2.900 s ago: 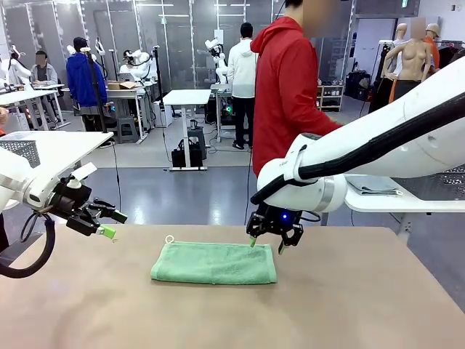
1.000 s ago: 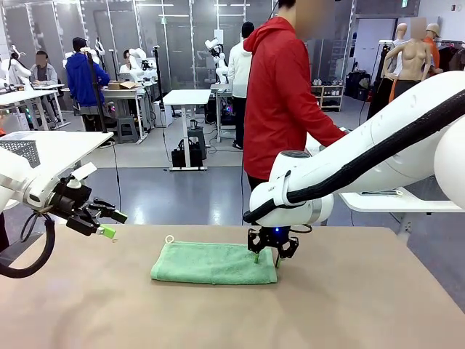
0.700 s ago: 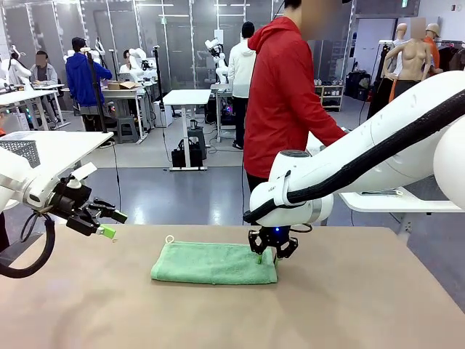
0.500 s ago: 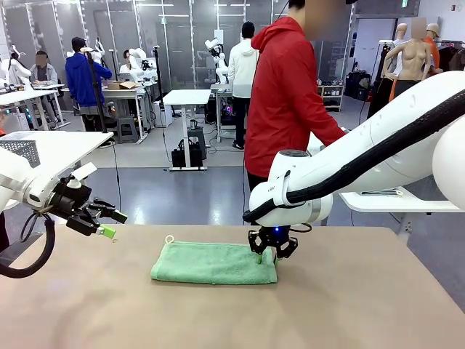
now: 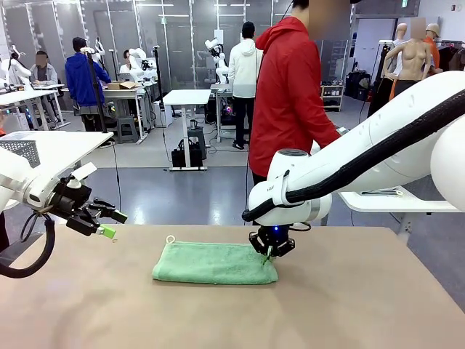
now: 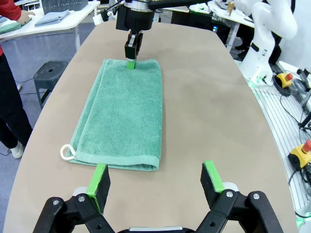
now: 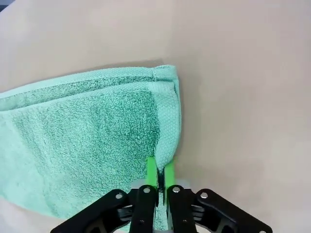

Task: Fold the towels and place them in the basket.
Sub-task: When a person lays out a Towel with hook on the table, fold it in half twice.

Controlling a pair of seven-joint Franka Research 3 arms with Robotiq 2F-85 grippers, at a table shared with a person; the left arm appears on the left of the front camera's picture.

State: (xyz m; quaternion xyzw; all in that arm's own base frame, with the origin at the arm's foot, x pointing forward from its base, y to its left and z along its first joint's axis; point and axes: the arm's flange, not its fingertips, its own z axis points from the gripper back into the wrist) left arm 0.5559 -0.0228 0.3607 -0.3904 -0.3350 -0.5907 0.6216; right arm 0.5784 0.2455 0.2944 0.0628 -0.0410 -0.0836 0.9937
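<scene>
The right gripper (image 7: pixel 160 167) is closed: its two green pads stand pressed together, and a thin fold of the mint green towel (image 7: pixel 87 136) is pinched between them. The fold belongs to the short end of the towel, close to its middle, and the cloth rises a little into the pads there. The rest of the towel lies flat on the table (image 5: pixel 349 305) and stretches away from this gripper toward the left arm, folded in layers, with the layered edges visible just beside the pads. At the far end from the gripper, a small white loop (image 5: pixel 170 238) sticks out from the towel's corner. The left gripper (image 6: pixel 158 177) is wide open and holds nothing; it hangs above the table, apart from the towel, and the loop end of the towel lies just in front of its fingers. Behind the right gripper, on the other side of the table, a person (image 5: pixel 290 94) in a red jacket stands turned sideways. Compared with half a second ago, the right gripper's pads, which then stood partly apart over the towel's end, have now come together on the cloth. The gripper itself stays at the same place, the towel has hardly shifted, and the left gripper has not changed.
</scene>
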